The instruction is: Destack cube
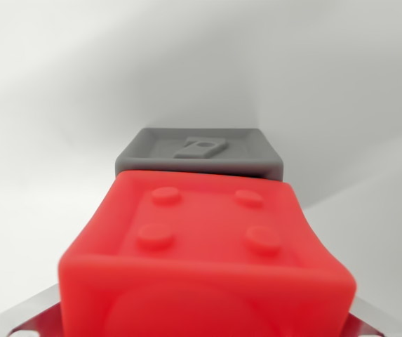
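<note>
A red cube [208, 253] with four round studs on its upper face fills the lower half of the wrist view, very close and partly blurred. Metal finger parts [25, 319] show at the bottom left and bottom right corners, pressed against the cube's two sides, so my gripper [204, 316] is shut on it. Just behind the red cube a grey cube [201, 153] with a raised rim and a small embossed mark on top rests on the white surface. Its front face is hidden by the red cube, and I cannot tell whether the two touch.
A plain white surface [60, 105] surrounds both cubes, with a soft shadow edge running up toward the wrist view's right. Nothing else is in view.
</note>
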Controlling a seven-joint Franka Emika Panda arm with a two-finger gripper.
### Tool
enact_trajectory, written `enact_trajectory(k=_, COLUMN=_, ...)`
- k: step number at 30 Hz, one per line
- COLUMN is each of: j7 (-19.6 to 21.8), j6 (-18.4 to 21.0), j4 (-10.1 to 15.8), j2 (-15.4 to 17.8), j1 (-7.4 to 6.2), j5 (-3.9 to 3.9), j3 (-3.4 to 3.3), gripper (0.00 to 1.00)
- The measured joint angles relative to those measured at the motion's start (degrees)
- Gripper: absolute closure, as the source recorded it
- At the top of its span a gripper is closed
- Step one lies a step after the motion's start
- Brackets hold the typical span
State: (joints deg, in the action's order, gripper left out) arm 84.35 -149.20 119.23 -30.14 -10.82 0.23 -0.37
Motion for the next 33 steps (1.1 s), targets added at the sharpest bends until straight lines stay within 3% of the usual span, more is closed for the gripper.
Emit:
enact_trajectory(k=17, j7=0.0, j6=0.1, j4=0.01, j2=0.14, j1=0.0, j5=0.0, j3=0.0, gripper=1.0)
enact_trajectory(k=33, j7=0.0, j6=1.97, j4=0.26, j2=2.45, j1=0.0, j5=0.0, j3=0.0, gripper=1.0)
